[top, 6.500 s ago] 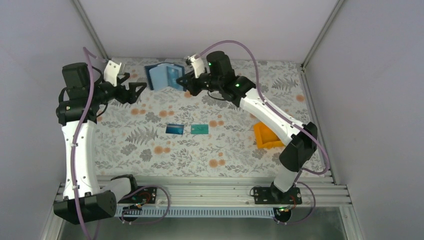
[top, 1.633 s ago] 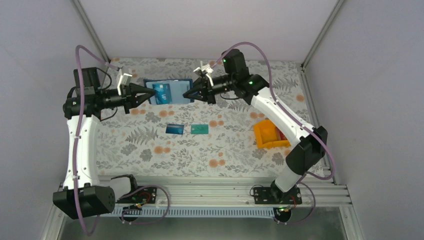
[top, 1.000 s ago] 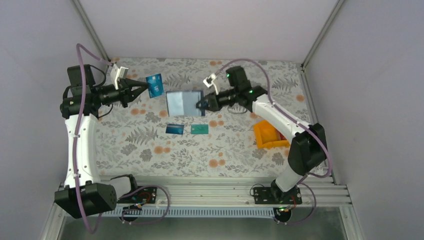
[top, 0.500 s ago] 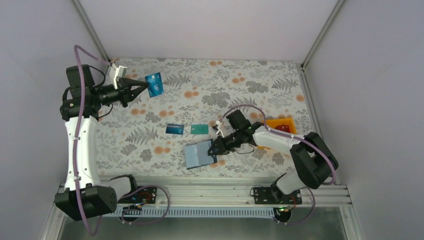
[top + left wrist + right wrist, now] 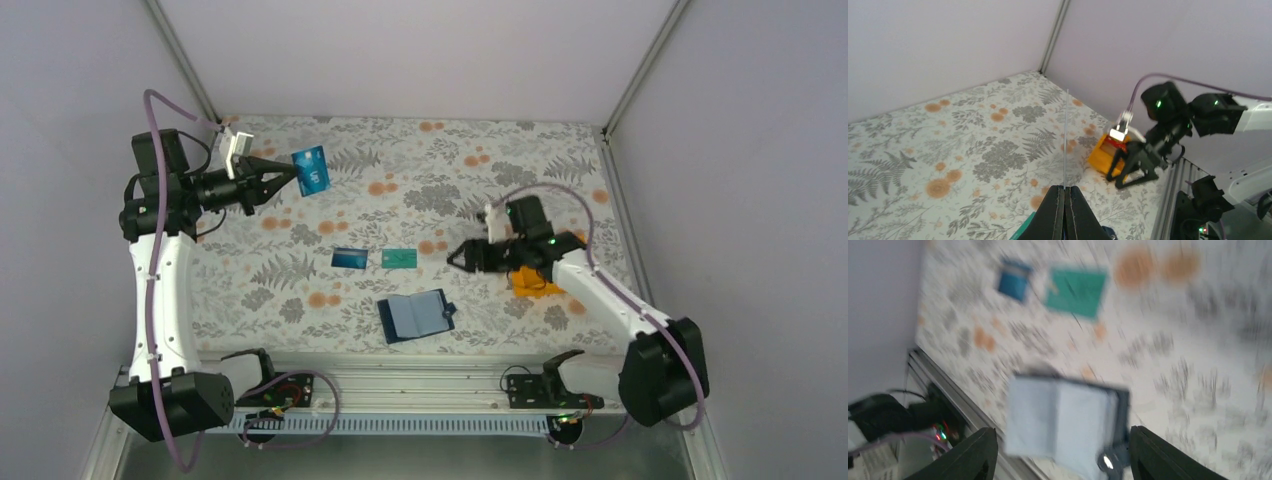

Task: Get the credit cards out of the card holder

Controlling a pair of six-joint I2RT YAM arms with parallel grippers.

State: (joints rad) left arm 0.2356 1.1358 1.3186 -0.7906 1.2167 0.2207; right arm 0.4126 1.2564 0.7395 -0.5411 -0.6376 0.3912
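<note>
From above, my left tool (image 5: 278, 178) is clamped on the held blue card (image 5: 311, 170), which is lifted off the floral table (image 5: 420, 160). My right tool (image 5: 458, 255) hangs with its jaws apart. The card holder (image 5: 417, 315) lies spread flat, nearer the bases than that tool: blue pockets, navy rim. To the tool's left lie a loose blue card (image 5: 349, 258) and a teal card (image 5: 399, 258).

My left wrist sees its card edge-on, a thin line. Beyond my fingers, the orange bin (image 5: 1103, 156) holds something red (image 5: 1119, 145).

My right wrist view is blurred; the holder's pale inside shows between my spread fingers.
</note>
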